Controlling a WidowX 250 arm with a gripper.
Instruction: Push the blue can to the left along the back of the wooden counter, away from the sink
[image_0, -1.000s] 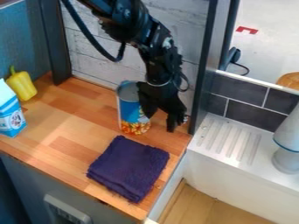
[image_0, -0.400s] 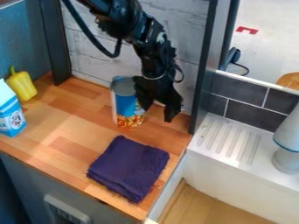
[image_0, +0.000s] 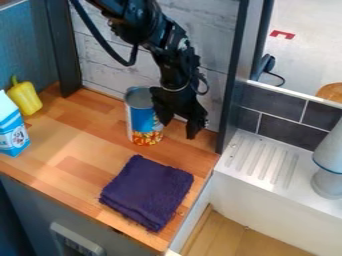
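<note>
Blue can (image_0: 141, 120) and black claw (image_0: 178, 130) shifted back-left, farther from purple cloth (image_0: 147, 192).

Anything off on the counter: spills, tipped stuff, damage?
Nothing major. No visible spill; the can is upright, the open gripper right by its side, contact unclear. Only nit: the folded cloth looks slightly frayed along its edges. The carton is upright too.

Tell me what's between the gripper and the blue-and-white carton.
Camera view: the can, upright right by the gripper, then wooden countertop across to the carton.
</note>
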